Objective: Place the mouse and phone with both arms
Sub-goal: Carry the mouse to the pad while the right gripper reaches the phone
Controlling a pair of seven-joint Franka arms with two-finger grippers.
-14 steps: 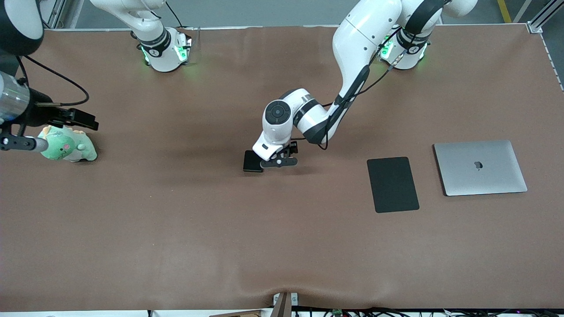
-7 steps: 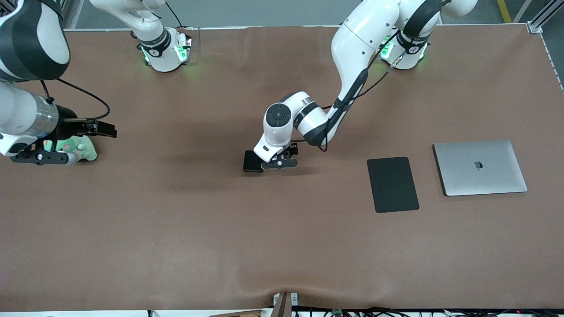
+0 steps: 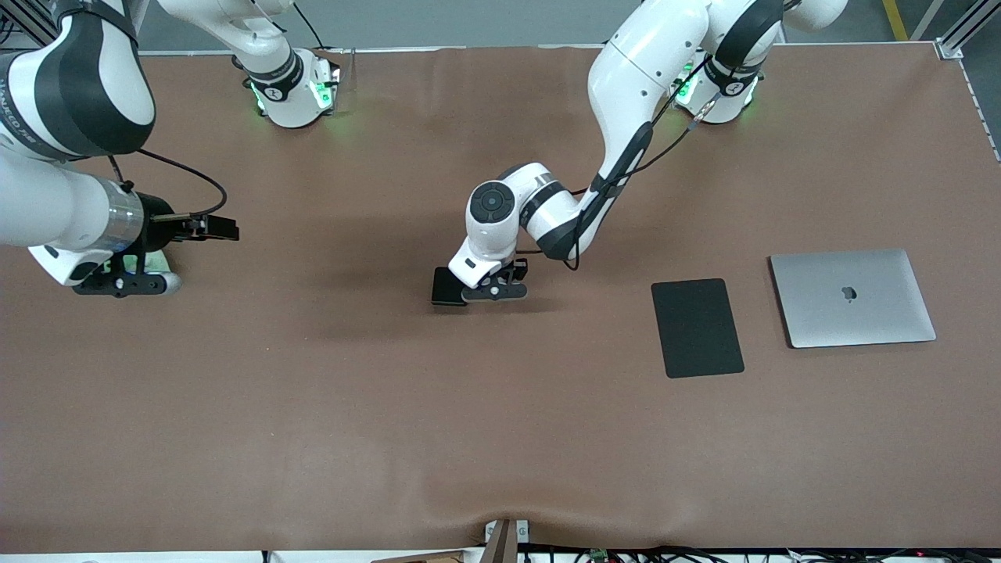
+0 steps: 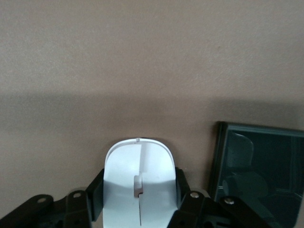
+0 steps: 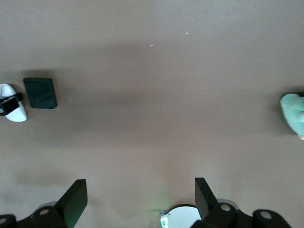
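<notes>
The left gripper (image 3: 486, 291) is down at the middle of the brown table (image 3: 500, 438), its fingers (image 4: 186, 197) clenched on the two long sides of the white mouse (image 4: 139, 183); the left wrist view shows the black pads pressed against the mouse's flanks, the thin grey centre line running up between them, and the mouse's rounded nose sticking out clear of the grip. In the front view the mouse itself is hidden under the left arm's white wrist. The phone (image 3: 447, 287), a small black slab with rounded corners, lies flat on the table just beside the mouse, toward the right arm's end; in the left wrist view its glossy face (image 4: 259, 171) is separated from the mouse by a narrow strip of bare table. The right gripper (image 3: 125, 283) hangs high over the table at the right arm's end with its fingers (image 5: 76, 198) spread wide and nothing between them; a pale green plush toy (image 5: 294, 114) shows at the edge of the right wrist view, mostly covered by that arm in the front view. Toward the left arm's end lie a flat black mouse pad (image 3: 697, 328) and, beside it, a closed silver laptop (image 3: 852, 298), apart from each other
</notes>
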